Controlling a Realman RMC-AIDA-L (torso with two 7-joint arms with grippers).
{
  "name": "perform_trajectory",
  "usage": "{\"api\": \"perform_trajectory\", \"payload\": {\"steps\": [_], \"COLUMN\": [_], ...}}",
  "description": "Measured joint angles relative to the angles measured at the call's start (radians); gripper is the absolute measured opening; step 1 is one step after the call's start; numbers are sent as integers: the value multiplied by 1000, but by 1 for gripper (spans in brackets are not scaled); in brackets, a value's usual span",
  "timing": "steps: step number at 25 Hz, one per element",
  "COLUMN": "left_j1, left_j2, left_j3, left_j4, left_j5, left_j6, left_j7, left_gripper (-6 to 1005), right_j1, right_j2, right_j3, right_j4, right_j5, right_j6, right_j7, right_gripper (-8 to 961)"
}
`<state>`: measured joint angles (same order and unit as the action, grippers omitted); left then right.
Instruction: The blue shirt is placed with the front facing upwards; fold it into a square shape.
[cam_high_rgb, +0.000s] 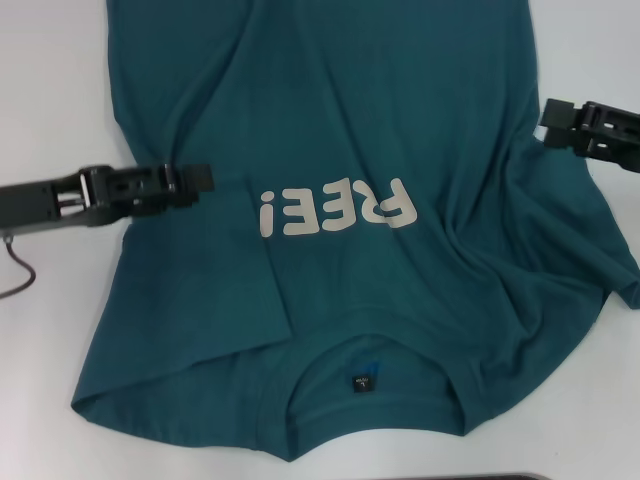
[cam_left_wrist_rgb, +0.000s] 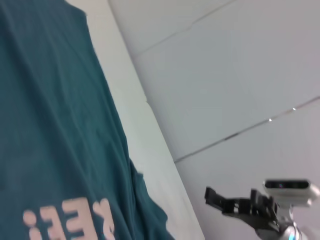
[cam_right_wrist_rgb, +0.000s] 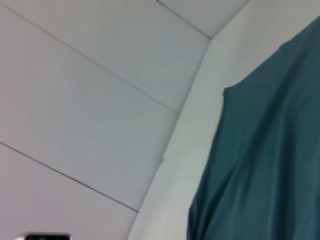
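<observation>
The blue shirt (cam_high_rgb: 380, 100) lies spread on the white table (cam_high_rgb: 50, 90), front up, with its collar and black label (cam_high_rgb: 365, 382) at the near edge. Its pale letters (cam_high_rgb: 335, 210) read upside down from here. On the robot's left, part of the shirt is folded inward, and its edge runs down beside the letters. My left gripper (cam_high_rgb: 205, 178) hovers over that folded part and holds nothing. My right gripper (cam_high_rgb: 545, 122) hangs open and empty at the shirt's rumpled right edge. The left wrist view shows the shirt (cam_left_wrist_rgb: 50, 125) and the right gripper (cam_left_wrist_rgb: 209, 194) farther off. The right wrist view shows the shirt only along its right side.
Bare white table lies on both sides of the shirt. A thin dark cable (cam_high_rgb: 20, 270) loops under the left arm near the table's left edge. The shirt's right sleeve area is bunched into wrinkles.
</observation>
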<state>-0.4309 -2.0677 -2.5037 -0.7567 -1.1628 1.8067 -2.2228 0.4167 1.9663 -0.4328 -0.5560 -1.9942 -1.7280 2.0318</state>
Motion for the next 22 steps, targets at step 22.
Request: {"api": "perform_trajectory", "payload": {"steps": [22], "left_j1": [9], "left_j2": [45], "left_j3": [-3], "left_j4": [65], "left_j5": [-1], "left_j6": [43], "left_j7": [-116], "left_gripper": [780], "right_j1": [15], "right_j2": [-127], "right_j3": [6], "right_j4": [-243], "right_j5": [-397], "right_j6": [-31], "right_j7": [319], "right_gripper": [940]}}
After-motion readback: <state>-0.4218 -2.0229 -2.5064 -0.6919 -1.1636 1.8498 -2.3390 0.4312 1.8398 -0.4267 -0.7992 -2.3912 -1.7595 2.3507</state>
